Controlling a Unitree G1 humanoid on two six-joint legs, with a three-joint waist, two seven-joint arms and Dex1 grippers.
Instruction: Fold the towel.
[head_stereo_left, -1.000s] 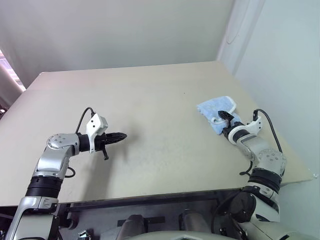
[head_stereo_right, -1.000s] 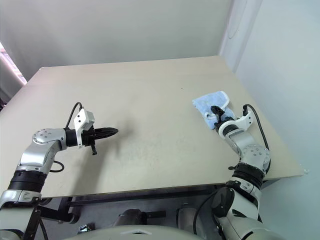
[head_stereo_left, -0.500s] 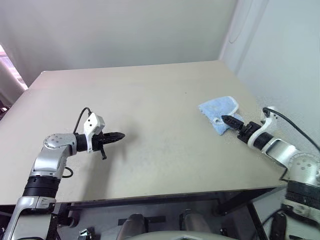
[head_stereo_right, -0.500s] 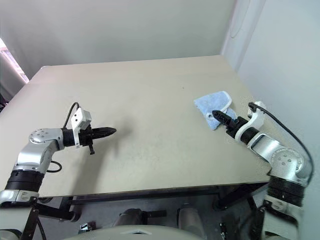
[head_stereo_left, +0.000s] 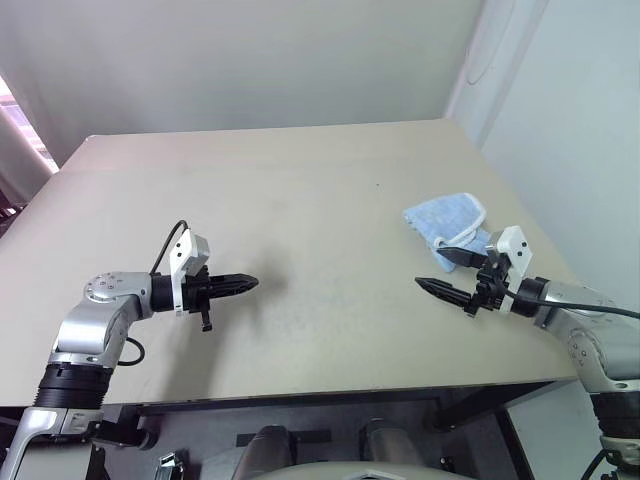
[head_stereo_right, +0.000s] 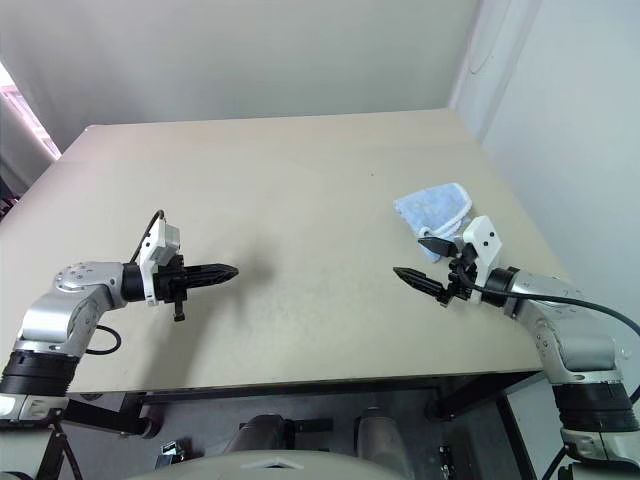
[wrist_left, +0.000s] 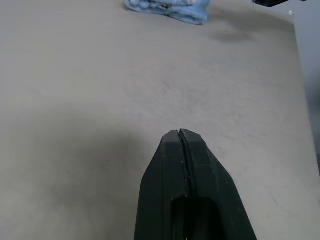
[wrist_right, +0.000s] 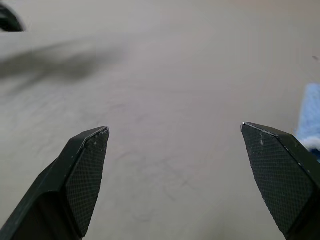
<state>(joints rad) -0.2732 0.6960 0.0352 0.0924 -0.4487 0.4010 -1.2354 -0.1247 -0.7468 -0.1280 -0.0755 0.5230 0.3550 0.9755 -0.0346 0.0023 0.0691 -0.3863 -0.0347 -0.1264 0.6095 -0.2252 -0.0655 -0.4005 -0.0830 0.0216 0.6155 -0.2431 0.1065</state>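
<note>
The towel (head_stereo_left: 446, 219) is a small light blue bundle with white edging, lying crumpled near the right edge of the beige table (head_stereo_left: 300, 180). It also shows in the left wrist view (wrist_left: 167, 7). My right gripper (head_stereo_left: 432, 270) hovers open just in front of the towel, towards the table's near side. It touches nothing, and its two fingers stand wide apart in the right wrist view (wrist_right: 175, 131). My left gripper (head_stereo_left: 252, 283) is shut and empty, held low over the left half of the table, pointing right towards the other gripper.
A white wall stands close beyond the table's right edge (head_stereo_left: 545, 250). The table's front edge (head_stereo_left: 300, 385) runs just below both arms. Bare tabletop lies between the two grippers and behind them.
My right gripper has pulled back from the towel's near edge towards the table's front and rolled over. The towel stays where it lay. The left gripper has hardly moved.
</note>
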